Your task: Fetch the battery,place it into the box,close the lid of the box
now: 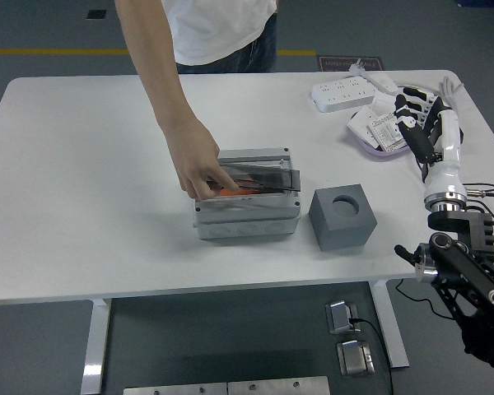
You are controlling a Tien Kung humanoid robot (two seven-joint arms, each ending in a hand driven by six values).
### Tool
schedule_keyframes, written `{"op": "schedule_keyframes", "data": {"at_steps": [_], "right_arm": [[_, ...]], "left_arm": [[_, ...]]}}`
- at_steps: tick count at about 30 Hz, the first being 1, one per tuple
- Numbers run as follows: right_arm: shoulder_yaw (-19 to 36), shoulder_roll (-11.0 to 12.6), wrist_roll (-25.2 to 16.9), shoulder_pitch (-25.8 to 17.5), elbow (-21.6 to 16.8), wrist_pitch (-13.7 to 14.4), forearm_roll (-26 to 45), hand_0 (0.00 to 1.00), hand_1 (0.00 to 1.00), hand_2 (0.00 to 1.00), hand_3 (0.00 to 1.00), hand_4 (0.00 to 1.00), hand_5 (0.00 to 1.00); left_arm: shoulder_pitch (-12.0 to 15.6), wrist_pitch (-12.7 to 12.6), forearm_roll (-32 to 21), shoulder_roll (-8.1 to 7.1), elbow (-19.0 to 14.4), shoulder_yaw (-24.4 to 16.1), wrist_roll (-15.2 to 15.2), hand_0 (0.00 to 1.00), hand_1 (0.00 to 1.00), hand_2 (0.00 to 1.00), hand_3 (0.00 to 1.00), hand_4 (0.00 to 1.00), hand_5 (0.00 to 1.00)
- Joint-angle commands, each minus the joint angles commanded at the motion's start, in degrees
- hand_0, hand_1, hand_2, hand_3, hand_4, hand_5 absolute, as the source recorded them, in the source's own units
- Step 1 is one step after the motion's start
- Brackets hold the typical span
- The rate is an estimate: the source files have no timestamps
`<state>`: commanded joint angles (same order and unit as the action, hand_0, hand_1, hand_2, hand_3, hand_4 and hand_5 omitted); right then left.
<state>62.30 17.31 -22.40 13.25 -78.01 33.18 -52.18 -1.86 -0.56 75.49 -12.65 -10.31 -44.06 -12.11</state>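
A grey box (247, 216) stands near the table's front middle. Its clear lid (259, 174) is lifted at the near-left side. Under the lid an orange battery (235, 191) shows inside the box. A person's hand (199, 169) reaches in at the box's left side, fingers under the lid by the battery. My right hand (418, 123) is raised at the table's right edge, well clear of the box, fingers relaxed and holding nothing. My left arm does not show.
A grey cube (342, 217) with a round hole in its top stands right of the box. At the back right lie a white power strip (346, 93), a tray of small items (377, 132) and cables (445, 90).
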Motion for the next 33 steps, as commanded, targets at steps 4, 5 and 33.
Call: {"op": "schedule_keyframes", "data": {"at_steps": [4,5,33], "right_arm": [[-2.3,-0.8,-7.6,-1.1,-0.1,-4.6,8.8,0.591,0.534,0.555,0.630,0.686,0.470],[-2.9,-1.1,-9.2,-1.3,-0.2,-5.6,11.2,0.591,0.534,0.555,0.630,0.686,0.470],[4.1,-0.2,17.2,-1.9,-4.0,-12.3,-6.2,0.632,0.569,0.602,0.651,0.716,0.505]], "left_arm": [[0.3,0.0,-0.1,0.14,0.0,-0.1,0.0,0.637,0.705,0.624,0.597,0.574,0.421],[0.4,0.0,-0.1,0.18,0.0,-0.1,0.0,0.637,0.705,0.624,0.597,0.574,0.421],[0.5,-0.1,-0.8,-0.39,0.0,0.3,0.3,0.637,0.705,0.622,0.596,0.575,0.417]]}}
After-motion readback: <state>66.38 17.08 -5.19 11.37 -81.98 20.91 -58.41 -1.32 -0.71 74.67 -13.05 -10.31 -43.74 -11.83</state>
